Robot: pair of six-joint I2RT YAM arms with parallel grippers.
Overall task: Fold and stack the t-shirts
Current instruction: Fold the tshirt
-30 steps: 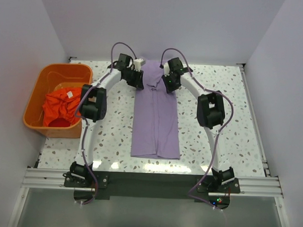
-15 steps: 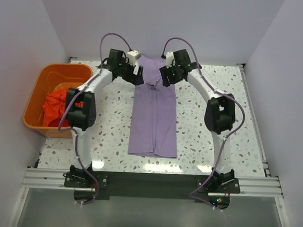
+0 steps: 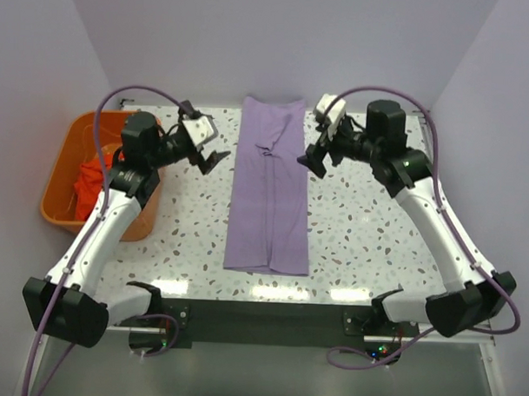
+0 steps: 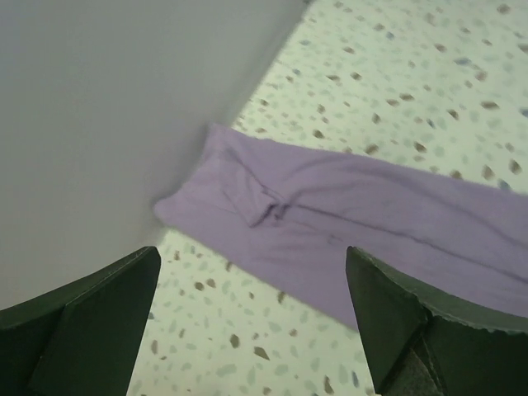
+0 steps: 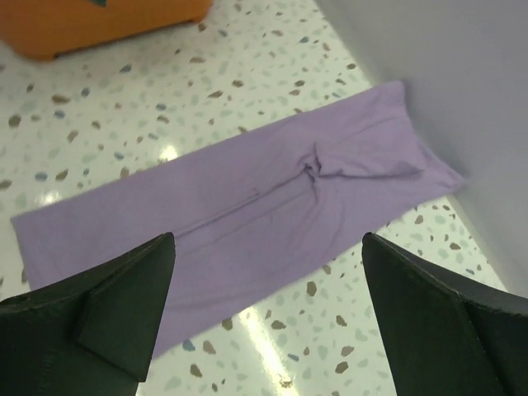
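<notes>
I saw the left gripper (image 3: 210, 159) and right gripper (image 3: 310, 160) spread wide and empty either side of the lavender t-shirt (image 3: 269, 198), which lay mid-table folded into a long strip, while the orange-red t-shirt (image 3: 88, 185) sat crumpled in the orange basket (image 3: 60, 166).

Large lavender-purple t-shirt (image 3: 269, 198): soft cloth, matt, faint creases. Bright orange-red t-shirt (image 3: 88, 185): crumpled cloth, matt. Rectangular orange basket (image 3: 60, 215): smooth rigid plastic, slight sheen. White speckled tabletop (image 3: 368, 228): smooth, stone-like, glossy, glare along near edge.

The left arm (image 3: 116, 214) covers part of the orange-red t-shirt (image 3: 87, 187) in the basket (image 3: 58, 180). The wrist view's right edge cuts off the lavender t-shirt (image 4: 371, 214).
</notes>
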